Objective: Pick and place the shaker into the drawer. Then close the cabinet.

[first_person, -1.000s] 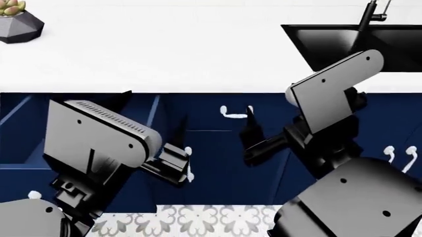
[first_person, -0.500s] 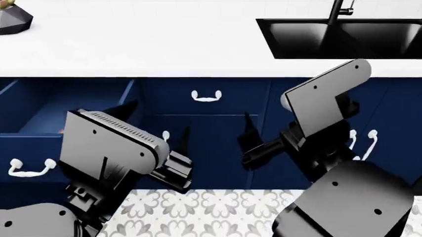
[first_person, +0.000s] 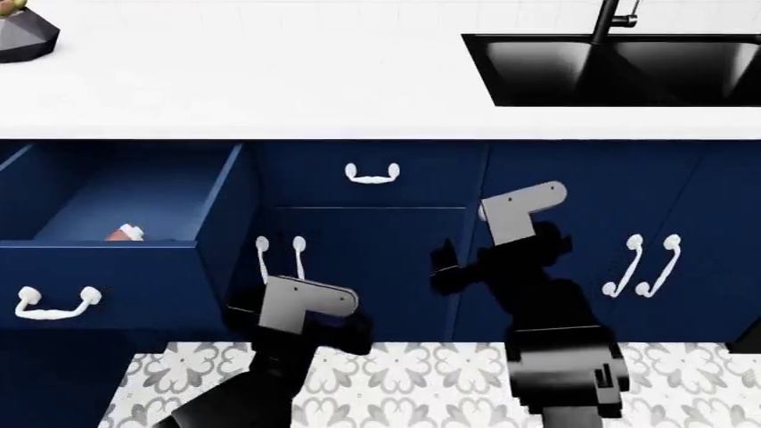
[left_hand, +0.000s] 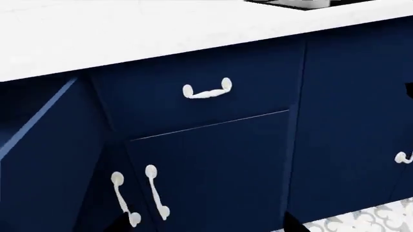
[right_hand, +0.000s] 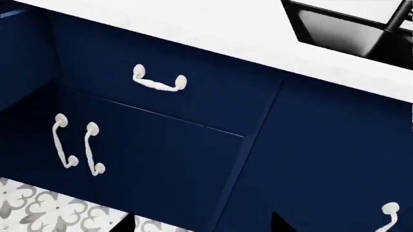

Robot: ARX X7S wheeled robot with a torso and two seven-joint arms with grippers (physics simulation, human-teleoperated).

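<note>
While the drawer (first_person: 113, 267) stands pulled out at the left end of the navy cabinet (first_person: 559, 178), we see the shaker (first_person: 124, 234) lying on the drawer's floor, close behind its front panel, showing only a reddish-and-white top over that panel's edge. A curved white handle (first_person: 53, 303) sits on the drawer front. Both of our arms hang low before the cabinet, above the patterned floor tiles (first_person: 405, 374). Our left gripper (first_person: 353, 332) is a dark shape just beside the twin door handles (first_person: 280, 259); our right gripper (first_person: 443, 259) points at the door below the closed middle drawer (first_person: 371, 169). Neither holds anything that we can see (the fingers are black against navy, so we cannot tell whether either pair is spread or pressed together). Dark fingertip edges (left_hand: 119, 223) barely enter the left wrist view, which faces the closed drawer front and the doors below it; the right wrist view faces the same fronts, with only dark corners of its fingertips (right_hand: 129, 224). Above, the white countertop (first_person: 238, 80) carries a black sink (first_person: 618, 69) toward its right end and a grey faceted planter (first_person: 24, 31) at its far left corner.
</note>
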